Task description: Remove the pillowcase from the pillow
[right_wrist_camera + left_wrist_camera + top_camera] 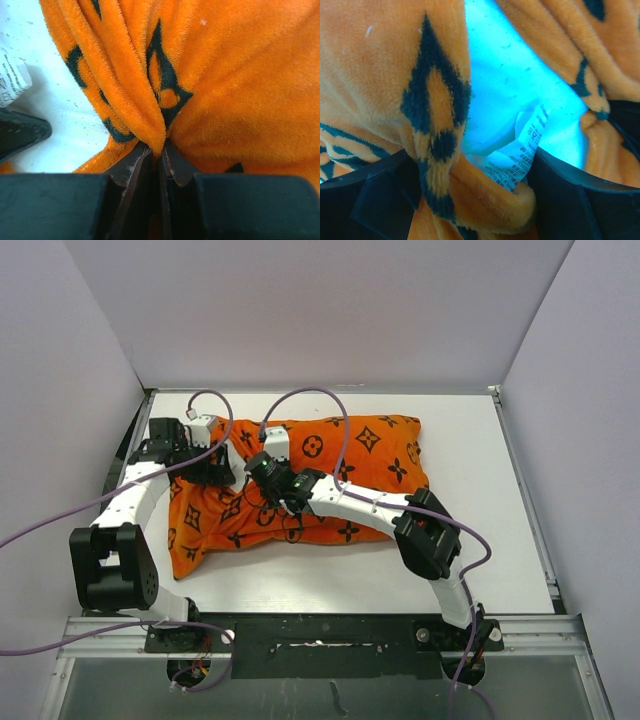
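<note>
The pillowcase (370,455) is fuzzy orange fleece with a dark flower-and-star print. It's lying on the desk (490,540) with the pillow (520,75) stuffed inside. The landmark here is the pillow's little printed tag (522,150). The pillowcase mouth gapes open right around that tag, showing plain white pillow, and the rest of the cover stretches away from the tag towards the far right of the desk.

My guess on handling: it's soft, light and floppy, with no stiffness at all. It bunches into ridges wherever you pinch it. The pile looks grippy rather than slick, so a pinch should hold, but it'll also drag on the pillow. The pillow is plump and squishy and will probably ride along unless something pins it. The best hold is the rolled hem next to the tag, or a pinched-up ridge.

The right claw (162,150) is nipped down tight on one of those ridges of fleece, just beside the tag. The left claw (470,192) sits right at the tag, one finger on each side of the rolled hem and the tag itself. The fingers stand fairly far apart with that bundle between them. Honestly, I can't tell from the wrist view whether it's actually squeezing or just straddling it.
</note>
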`<move>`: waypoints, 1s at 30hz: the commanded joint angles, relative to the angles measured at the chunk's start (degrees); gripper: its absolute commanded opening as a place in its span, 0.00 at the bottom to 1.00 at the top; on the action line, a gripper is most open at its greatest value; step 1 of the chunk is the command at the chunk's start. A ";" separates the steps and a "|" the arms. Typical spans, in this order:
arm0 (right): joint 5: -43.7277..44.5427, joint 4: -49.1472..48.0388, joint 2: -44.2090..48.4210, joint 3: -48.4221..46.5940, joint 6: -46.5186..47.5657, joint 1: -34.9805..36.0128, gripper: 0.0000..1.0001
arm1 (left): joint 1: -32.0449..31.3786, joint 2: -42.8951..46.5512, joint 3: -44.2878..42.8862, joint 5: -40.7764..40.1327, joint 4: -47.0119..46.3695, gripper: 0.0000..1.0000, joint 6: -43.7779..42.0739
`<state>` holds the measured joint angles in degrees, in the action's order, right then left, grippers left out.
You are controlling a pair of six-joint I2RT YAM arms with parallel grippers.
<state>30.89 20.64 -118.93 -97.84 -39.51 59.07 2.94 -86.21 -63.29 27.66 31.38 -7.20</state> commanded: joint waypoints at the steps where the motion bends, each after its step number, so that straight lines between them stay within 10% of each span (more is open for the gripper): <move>1: -0.32 8.70 2.15 3.69 -1.10 1.49 0.00 | 0.89 1.25 2.12 -13.07 -3.05 0.66 -3.85; 11: 0.15 7.98 5.74 8.21 -1.45 0.61 0.00 | 18.47 5.12 0.72 -4.67 -0.11 0.53 -10.72; 20: -0.19 8.14 7.25 10.41 -2.09 0.87 0.00 | 20.19 1.20 4.41 -8.21 -4.79 0.45 -14.54; 26: -2.87 7.03 11.89 13.14 0.36 0.36 0.01 | 15.03 -6.35 1.44 -8.30 -1.91 0.76 -11.16; 30: -5.44 9.89 17.23 14.33 3.07 -2.59 0.24 | 10.76 -10.56 -1.47 -7.77 -0.60 0.79 -9.19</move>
<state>27.97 20.23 -108.01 -85.93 -40.23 59.42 16.97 -92.51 -60.97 23.07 31.22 -17.02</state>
